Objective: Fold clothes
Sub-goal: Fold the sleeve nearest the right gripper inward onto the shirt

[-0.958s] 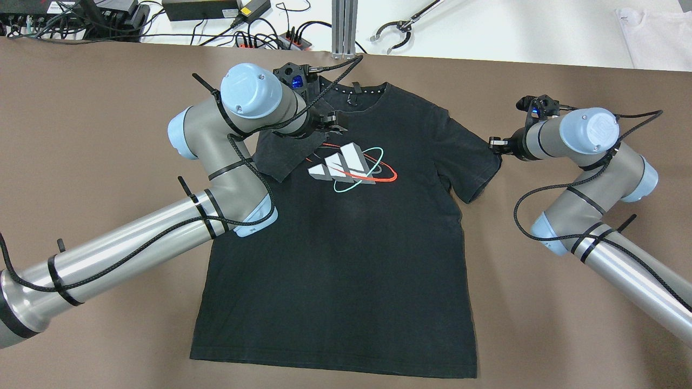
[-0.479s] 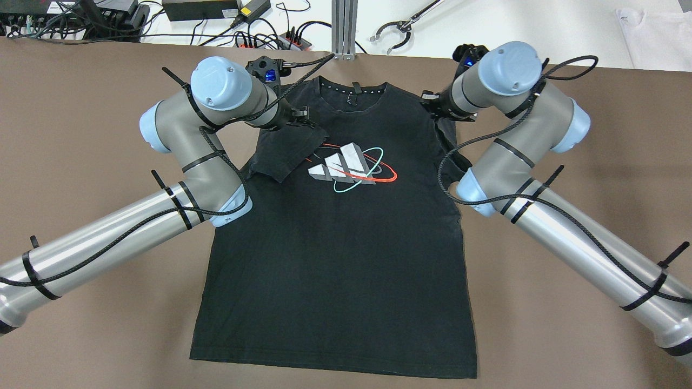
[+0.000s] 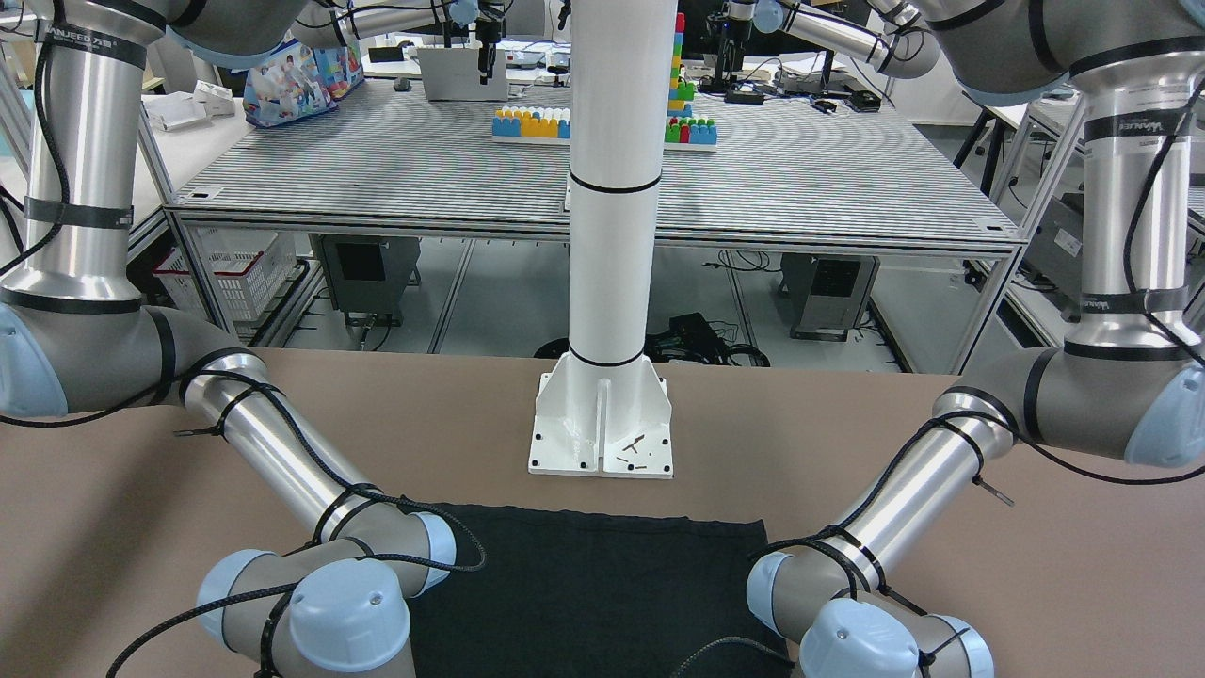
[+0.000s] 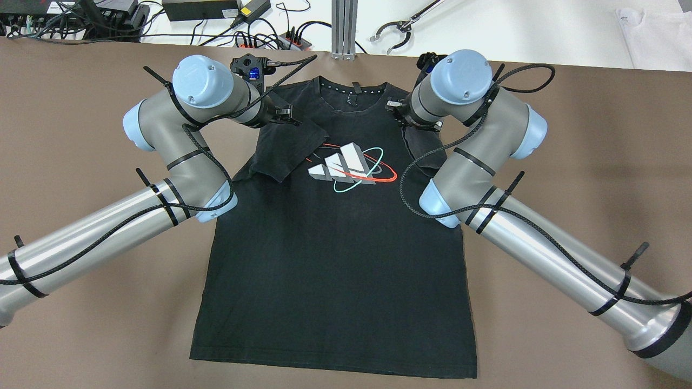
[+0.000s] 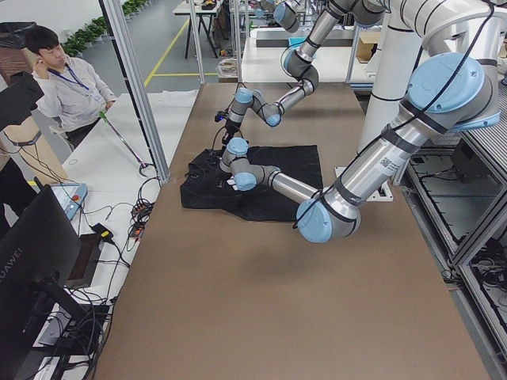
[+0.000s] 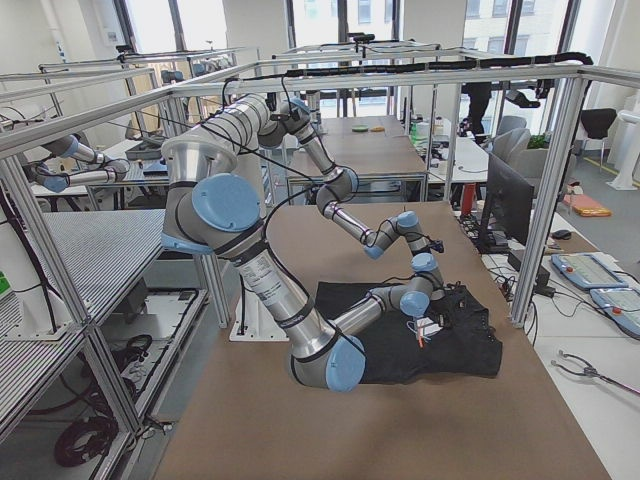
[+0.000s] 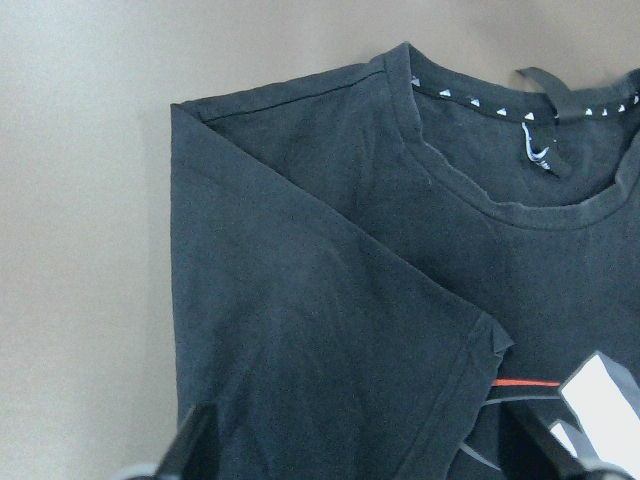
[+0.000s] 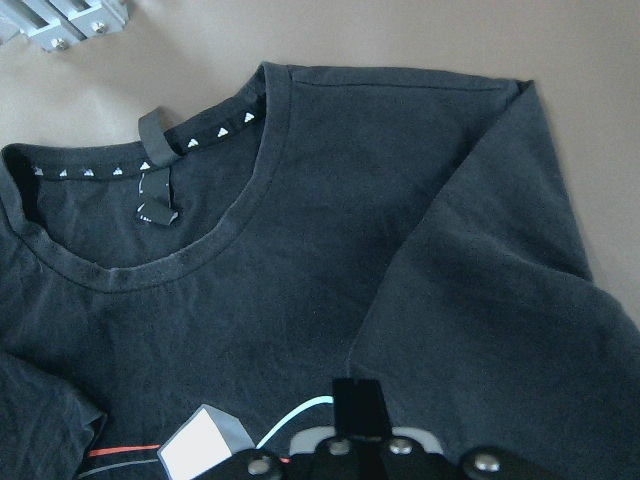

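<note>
The clothes are a black T-shirt (image 4: 335, 259) with a white, red and teal print, lying flat on the brown table, collar at the far side. Its left sleeve (image 4: 281, 151) lies folded in over the chest. My left gripper (image 4: 286, 116) is open just above that sleeve; in the left wrist view its fingers (image 7: 190, 445) stand wide apart around it. My right gripper (image 4: 397, 112) is shut on the edge of the right sleeve (image 8: 500, 330), which is drawn in over the chest next to the collar (image 8: 180, 260).
The white pillar's base plate (image 3: 602, 433) stands behind the shirt's hem. An aluminium post (image 4: 344, 32), cables and power strips (image 4: 259, 38) and a grabber tool (image 4: 397, 29) lie past the far edge. A seated person (image 5: 67, 79) is past that edge too.
My right gripper has carried the right sleeve from the far right in over the chest. My left gripper has let go of the folded left sleeve and drawn back to the left.
</note>
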Robot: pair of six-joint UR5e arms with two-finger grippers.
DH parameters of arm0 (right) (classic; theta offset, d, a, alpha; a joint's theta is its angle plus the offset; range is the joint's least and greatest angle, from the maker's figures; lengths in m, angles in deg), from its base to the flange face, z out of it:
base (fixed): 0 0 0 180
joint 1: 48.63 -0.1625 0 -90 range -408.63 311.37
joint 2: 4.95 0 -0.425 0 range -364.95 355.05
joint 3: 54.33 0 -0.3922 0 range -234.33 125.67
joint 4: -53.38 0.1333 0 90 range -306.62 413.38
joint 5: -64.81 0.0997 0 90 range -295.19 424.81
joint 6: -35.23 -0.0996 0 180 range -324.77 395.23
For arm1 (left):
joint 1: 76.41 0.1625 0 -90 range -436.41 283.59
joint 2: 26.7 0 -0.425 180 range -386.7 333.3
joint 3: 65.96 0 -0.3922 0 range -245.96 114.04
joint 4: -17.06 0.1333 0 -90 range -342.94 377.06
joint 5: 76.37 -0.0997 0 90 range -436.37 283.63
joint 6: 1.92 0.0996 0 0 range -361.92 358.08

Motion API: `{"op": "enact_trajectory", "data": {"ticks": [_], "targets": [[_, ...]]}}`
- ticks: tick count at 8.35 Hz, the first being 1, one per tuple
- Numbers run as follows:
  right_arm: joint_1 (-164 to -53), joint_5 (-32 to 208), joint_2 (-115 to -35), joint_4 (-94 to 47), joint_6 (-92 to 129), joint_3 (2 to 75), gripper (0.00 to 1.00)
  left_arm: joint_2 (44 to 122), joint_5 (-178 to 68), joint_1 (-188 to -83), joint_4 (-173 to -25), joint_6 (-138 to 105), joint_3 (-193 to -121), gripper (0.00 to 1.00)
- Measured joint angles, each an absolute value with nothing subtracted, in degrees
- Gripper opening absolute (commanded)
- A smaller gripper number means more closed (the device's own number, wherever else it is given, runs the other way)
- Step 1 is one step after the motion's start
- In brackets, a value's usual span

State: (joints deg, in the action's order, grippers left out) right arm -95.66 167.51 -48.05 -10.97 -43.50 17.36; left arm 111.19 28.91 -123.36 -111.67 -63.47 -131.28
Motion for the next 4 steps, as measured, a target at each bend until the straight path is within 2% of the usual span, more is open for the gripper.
{"op": "enact_trajectory", "data": {"ticks": [4], "targets": [[-92.4, 159.9, -44.5, -11.0, -46.1, 12.9, 0.00, 111.0, 28.9, -123.4, -111.9, -63.3, -131.3, 1.00]]}}
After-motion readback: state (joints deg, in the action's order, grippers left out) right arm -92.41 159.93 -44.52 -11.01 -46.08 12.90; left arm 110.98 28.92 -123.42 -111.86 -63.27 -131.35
